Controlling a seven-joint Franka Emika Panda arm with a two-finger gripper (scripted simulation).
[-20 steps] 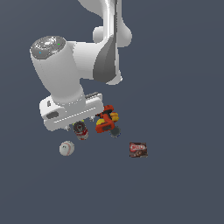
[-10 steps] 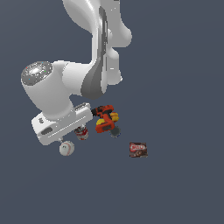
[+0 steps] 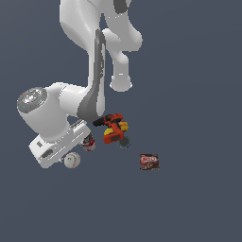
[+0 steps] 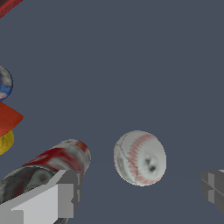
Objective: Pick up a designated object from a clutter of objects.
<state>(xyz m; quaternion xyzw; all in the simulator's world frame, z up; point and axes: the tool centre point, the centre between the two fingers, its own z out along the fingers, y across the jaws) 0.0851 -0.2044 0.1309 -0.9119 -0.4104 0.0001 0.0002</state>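
Note:
The white baseball [image 3: 72, 160] with faint red stitching lies on the dark floor at the exterior view's left of the clutter. In the wrist view the baseball [image 4: 140, 157] sits between my two fingers and apart from both. My gripper [image 4: 133, 192] is open and empty, with one grey fingertip [image 4: 65, 192] over the can and the other at the frame edge. The red can [image 4: 54, 164] lies beside the ball without touching it. The white hand housing [image 3: 53, 147] hangs just above and beside the ball and hides the fingers in the exterior view.
The red can [image 3: 88, 142] stands next to the orange-red power drill [image 3: 113, 128]. A dark red-brown box [image 3: 149, 161] lies alone at the exterior view's right. Orange and yellow drill parts [image 4: 6, 124] show at the edge of the wrist view.
The arm has swung down and toward the exterior view's left, bringing the hand from above the can and drill to just over the baseball. The objects have not moved.

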